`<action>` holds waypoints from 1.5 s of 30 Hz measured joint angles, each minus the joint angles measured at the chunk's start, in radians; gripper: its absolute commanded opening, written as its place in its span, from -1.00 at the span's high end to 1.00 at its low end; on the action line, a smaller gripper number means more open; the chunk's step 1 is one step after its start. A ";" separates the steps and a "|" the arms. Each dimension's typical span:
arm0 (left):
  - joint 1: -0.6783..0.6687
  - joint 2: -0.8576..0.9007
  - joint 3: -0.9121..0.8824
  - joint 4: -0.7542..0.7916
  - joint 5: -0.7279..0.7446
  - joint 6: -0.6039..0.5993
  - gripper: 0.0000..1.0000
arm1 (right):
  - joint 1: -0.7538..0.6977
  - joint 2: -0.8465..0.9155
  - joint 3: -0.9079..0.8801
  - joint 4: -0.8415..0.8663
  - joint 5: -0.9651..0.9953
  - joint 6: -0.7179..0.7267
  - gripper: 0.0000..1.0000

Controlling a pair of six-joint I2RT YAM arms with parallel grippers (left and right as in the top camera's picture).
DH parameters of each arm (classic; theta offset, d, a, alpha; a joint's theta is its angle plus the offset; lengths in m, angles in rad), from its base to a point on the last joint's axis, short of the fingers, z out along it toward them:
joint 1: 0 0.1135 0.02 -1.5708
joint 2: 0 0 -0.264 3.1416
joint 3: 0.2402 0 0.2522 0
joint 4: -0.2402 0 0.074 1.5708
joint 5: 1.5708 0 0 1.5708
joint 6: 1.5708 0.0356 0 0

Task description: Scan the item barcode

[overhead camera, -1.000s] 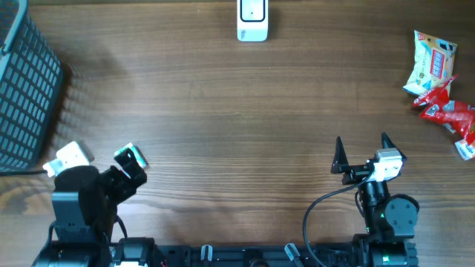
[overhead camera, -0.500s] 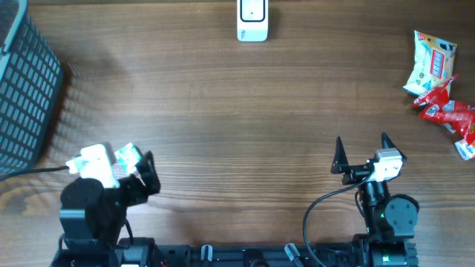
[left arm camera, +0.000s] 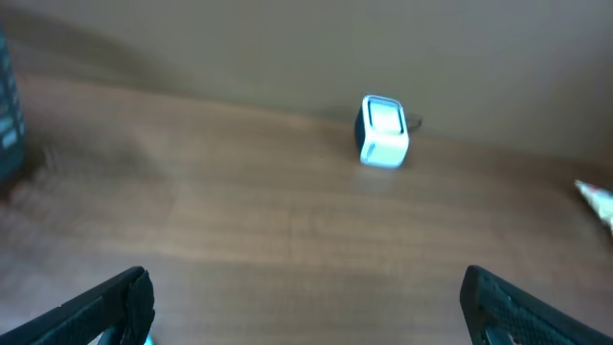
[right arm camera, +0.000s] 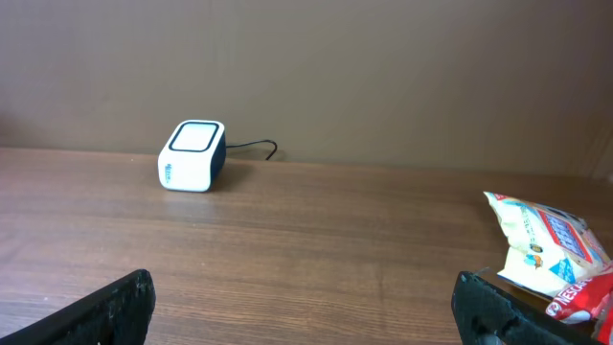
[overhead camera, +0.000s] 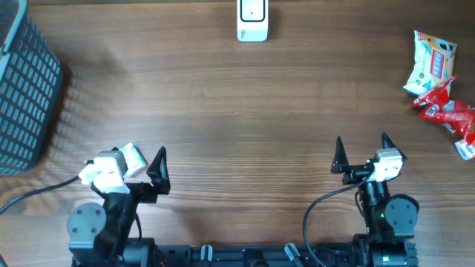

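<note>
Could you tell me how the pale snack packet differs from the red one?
The pale packet is yellowish-white with a red-and-blue label; the red packet is mostly red. The pale packet lies farther back, the red packet nearer the front. Both lie at the table's right edge.

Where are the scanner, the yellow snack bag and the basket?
scanner (right arm camera: 196,139), right wrist view, its white top face.
yellow snack bag (overhead camera: 430,63), overhead view, middle of the bag.
basket (overhead camera: 26,89), overhead view, its mesh side wall.

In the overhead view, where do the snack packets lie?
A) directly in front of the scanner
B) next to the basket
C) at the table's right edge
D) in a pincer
C: the snack packets lie at the table's right edge, far from the barcode scanner.
</note>
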 measured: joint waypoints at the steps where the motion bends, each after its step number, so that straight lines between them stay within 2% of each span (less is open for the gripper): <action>1: 0.000 -0.006 -0.013 0.019 0.000 -0.003 -1.00 | 0.000 0.000 0.000 0.000 0.000 0.000 -0.99; 6: 0.000 -0.021 -0.088 0.154 0.004 -0.011 -1.00 | 0.000 0.000 0.000 0.000 0.000 0.000 -1.00; 17: 0.000 -0.119 -0.194 0.268 0.004 -0.011 -1.00 | 0.000 0.000 0.000 0.000 0.000 0.000 -0.99; 28: 0.010 -0.162 -0.339 0.455 0.003 -0.011 -1.00 | 0.000 0.000 0.000 0.000 0.000 0.000 -0.99; 45: 0.059 -0.163 -0.376 0.535 -0.019 -0.011 -1.00 | 0.000 0.000 0.000 0.000 0.000 0.000 -0.99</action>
